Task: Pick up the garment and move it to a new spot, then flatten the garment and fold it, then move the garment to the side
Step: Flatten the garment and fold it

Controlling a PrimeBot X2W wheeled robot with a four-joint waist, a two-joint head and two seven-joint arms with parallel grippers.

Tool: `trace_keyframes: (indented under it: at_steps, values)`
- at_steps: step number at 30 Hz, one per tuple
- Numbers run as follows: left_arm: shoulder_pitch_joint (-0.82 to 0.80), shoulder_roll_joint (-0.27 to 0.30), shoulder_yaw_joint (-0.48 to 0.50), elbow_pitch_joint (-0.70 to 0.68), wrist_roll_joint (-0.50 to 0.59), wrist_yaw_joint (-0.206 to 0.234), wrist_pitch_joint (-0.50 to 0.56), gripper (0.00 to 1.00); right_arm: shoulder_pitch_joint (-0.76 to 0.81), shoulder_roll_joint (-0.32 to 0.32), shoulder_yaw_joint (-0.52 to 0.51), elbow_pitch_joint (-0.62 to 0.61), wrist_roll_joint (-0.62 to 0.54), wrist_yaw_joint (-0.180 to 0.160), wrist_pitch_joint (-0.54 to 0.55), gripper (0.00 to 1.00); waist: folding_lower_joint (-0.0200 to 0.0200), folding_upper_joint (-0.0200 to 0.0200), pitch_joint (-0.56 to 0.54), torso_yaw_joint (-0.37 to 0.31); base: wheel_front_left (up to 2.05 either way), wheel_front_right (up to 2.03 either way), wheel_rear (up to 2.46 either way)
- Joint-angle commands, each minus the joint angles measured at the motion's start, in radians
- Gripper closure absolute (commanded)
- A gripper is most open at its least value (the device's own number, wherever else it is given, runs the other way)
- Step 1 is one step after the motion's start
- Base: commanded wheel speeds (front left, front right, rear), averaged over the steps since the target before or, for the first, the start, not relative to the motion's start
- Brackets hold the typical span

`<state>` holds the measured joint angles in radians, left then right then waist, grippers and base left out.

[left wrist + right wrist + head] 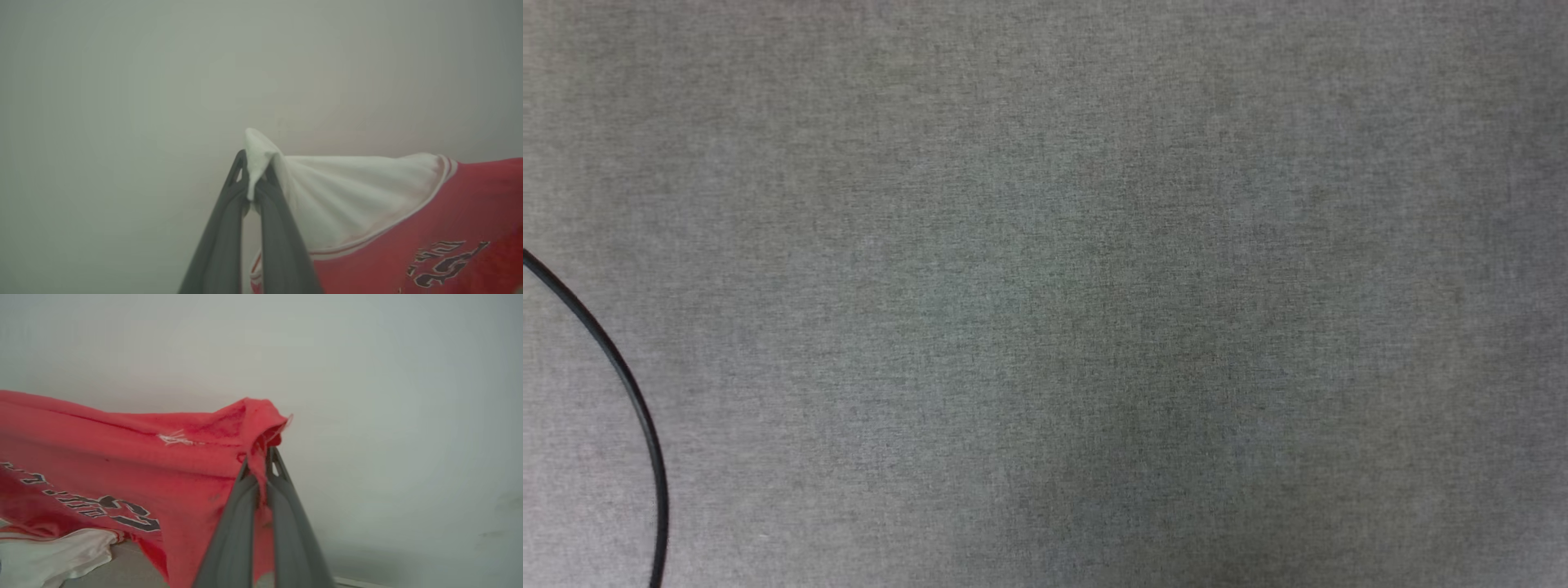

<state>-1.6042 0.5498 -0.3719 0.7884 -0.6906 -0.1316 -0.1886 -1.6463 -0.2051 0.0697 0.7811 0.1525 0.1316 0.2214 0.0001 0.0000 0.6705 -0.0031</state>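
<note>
**Red shirt, held at two points, strung between both arms**

Red jersey cloth with white short sleeves: this is the garment, and I list it as lifted, not laid out.

- Left gripper: fingers pressed together on the tip of a white sleeve. The pinched cloth pokes up past the fingertips. From here the shirt runs off to the right of the left wrist view, with the dark lettering low on that side.
- Right gripper: fingers clamped together on a bunched red corner of the shirt. The body of the shirt runs off to the left of the right wrist view.
- Long axis: from one gripper to the other, the cloth hanging between them. Neither arm is nearer, as each holds one end.
- Low end: in the right wrist view the other white sleeve rests on a grey surface, so I judge the shirt is not wholly off the table.
- Table: grey woven covering in the head view, with a black cable curving across its lower left.

My judgement: carrying step. The next move depends on both arms travelling together and keeping the span taut.
</note>
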Motion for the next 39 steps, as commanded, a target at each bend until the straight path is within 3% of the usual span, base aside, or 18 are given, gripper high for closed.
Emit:
trace_keyframes:
  at_steps: [1, 8, 13, 18, 22, 31, 39]
  values:
    - [0.036, 0.004, -0.016, 0.004, -0.022, 0.002, -0.011, 1.0, 0.033, -0.013, 0.015, 0.021, 0.017, -0.002, -0.013, 1.0, -0.0001, 0.0, -0.012, 0.005, 0.0, 0.0, 0.0]
    - [0.278, 0.008, -0.103, -0.001, -0.149, 0.002, -0.048, 1.0, 0.226, -0.016, 0.117, 0.11, 0.106, -0.002, -0.049, 1.0, -0.0001, 0.0, -0.119, 0.006, 0.0, 0.0, 0.0]
    - [0.499, 0.013, -0.147, -0.031, -0.223, 0.002, -0.068, 1.0, 0.422, -0.031, 0.181, 0.11, 0.182, -0.002, -0.067, 1.0, -0.0001, 0.0, -0.224, 0.007, 0.0, 0.0, 0.0]
    - [0.693, 0.011, -0.146, -0.06, -0.259, 0.002, -0.076, 1.0, 0.605, -0.046, 0.222, 0.081, 0.233, -0.002, -0.081, 1.0, -0.0001, 0.0, -0.309, 0.007, 0.0, 0.0, 0.0]
    - [0.891, 0.005, -0.078, -0.127, -0.255, 0.005, -0.078, 1.0, 0.791, -0.067, 0.245, 0.031, 0.278, -0.002, -0.105, 1.0, -0.0001, 0.0, -0.388, 0.003, 0.0, 0.0, 0.0]
    - [1.355, -0.021, 0.08, -0.337, -0.198, 0.097, -0.079, 1.0, 1.174, -0.125, 0.229, -0.137, 0.326, -0.002, -0.109, 1.0, -0.0001, 0.0, -0.548, -0.003, 0.0, 0.0, 0.0]
    - [1.672, -0.023, 0.121, -0.531, -0.203, 0.198, -0.07, 1.0, 1.499, -0.126, 0.113, -0.354, 0.304, -0.003, -0.03, 1.0, -0.0001, 0.0, -0.643, 0.008, 0.0, 0.0, 0.0]
